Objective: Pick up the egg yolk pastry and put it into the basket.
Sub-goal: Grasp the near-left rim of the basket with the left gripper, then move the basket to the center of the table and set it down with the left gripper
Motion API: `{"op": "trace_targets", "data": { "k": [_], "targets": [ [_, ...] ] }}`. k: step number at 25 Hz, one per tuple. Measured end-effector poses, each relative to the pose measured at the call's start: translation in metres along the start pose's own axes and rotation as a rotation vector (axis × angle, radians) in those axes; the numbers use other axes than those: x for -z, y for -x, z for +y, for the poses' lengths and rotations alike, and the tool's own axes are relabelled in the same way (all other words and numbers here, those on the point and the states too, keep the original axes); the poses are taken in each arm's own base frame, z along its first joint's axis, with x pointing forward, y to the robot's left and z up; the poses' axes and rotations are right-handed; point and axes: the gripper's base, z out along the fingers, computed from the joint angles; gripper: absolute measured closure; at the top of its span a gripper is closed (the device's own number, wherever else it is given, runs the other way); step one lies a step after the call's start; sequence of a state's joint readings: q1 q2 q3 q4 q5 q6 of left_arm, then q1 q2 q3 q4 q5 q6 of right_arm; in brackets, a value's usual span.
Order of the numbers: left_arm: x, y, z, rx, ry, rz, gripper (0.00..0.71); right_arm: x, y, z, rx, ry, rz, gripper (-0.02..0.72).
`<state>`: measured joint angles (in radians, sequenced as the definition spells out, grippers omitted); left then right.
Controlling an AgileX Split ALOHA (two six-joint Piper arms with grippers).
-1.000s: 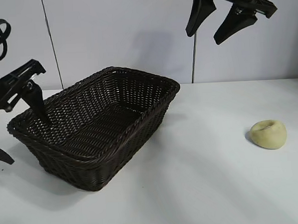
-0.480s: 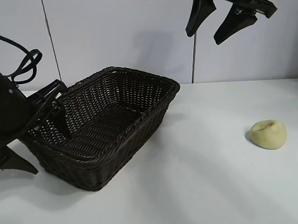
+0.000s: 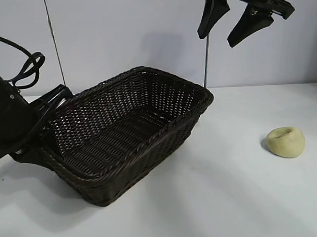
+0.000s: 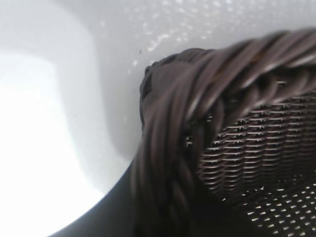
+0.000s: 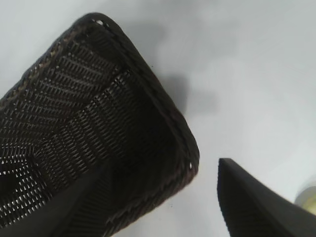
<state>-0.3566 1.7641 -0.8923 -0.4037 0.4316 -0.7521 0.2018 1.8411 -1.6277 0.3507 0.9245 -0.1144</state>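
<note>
Egg yolk pastry (image 3: pixel 286 142) lies near the desk's right edge, well apart from the basket (image 3: pixel 128 132). Right claw (image 3: pixel 233 24), spread wide, hangs above it, nearer; left claw (image 3: pixel 39 132) grips the basket rim.

This is looking like a robot lab or test bench rather than a home. A bare white table (image 3: pixel 216 200) is standing against plain pale wall panels (image 3: pixel 127 35) with thin vertical seams, and 2 black robot arms are working over it amid looped black cable (image 3: pixel 23 70).
</note>
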Motion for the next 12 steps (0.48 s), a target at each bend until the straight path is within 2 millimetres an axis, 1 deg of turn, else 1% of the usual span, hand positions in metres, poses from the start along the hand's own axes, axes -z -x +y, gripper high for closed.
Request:
{"op": "trace_targets", "data": {
  "k": [6, 9, 12],
  "targets": [
    [0.005, -0.002, -0.001, 0.002, 0.018, 0.031, 0.609, 0.000, 0.000, 0.000, 0.000, 0.000, 0.000, 0.249],
    [0.013, -0.001, -0.009, -0.030, 0.020, 0.050, 0.609, 0.000, 0.000, 0.000, 0.000, 0.000, 0.000, 0.249],
    [0.022, 0.003, -0.021, -0.078, 0.005, 0.057, 0.609, 0.000, 0.000, 0.000, 0.000, 0.000, 0.000, 0.249]
  ]
}}
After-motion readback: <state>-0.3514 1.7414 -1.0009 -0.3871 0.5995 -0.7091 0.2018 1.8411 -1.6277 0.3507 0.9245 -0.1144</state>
